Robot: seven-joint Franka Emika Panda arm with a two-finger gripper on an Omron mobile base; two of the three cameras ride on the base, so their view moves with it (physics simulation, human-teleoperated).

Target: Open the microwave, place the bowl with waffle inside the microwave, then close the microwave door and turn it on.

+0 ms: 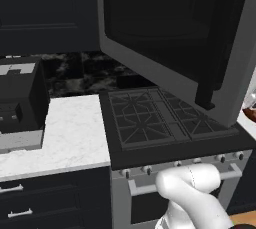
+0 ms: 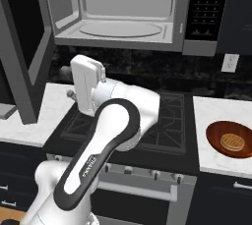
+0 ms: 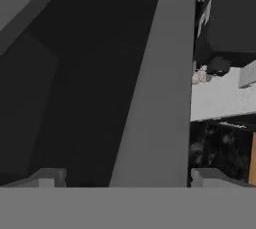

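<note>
One step of four is judged to be done: the microwave door, a big grey-framed panel with a dark glass window and a dark vertical bar handle, is being held wide open over the black gas stove. The microwave, a large wide grey-framed box with a light grey interior, a round turntable and a dark control strip at its right, is being shown with nothing on the turntable.

The small round reddish-brown bowl with a golden waffle inside is being left on the white marble tabletop to the right of the stove, well apart from the arm and untouched.

The two-finger pincer is being pointed at the inner side of the open door, close to its grey frame. Its finger tips are being seen far apart at the bottom of the hand view, so the pincer is judged to be spread, with nothing between the tips.

Three steps are judged to be left: the bowl is to be picked up and set on the turntable, the door is to be swung shut, and the oven is to be started at the control strip.
</note>
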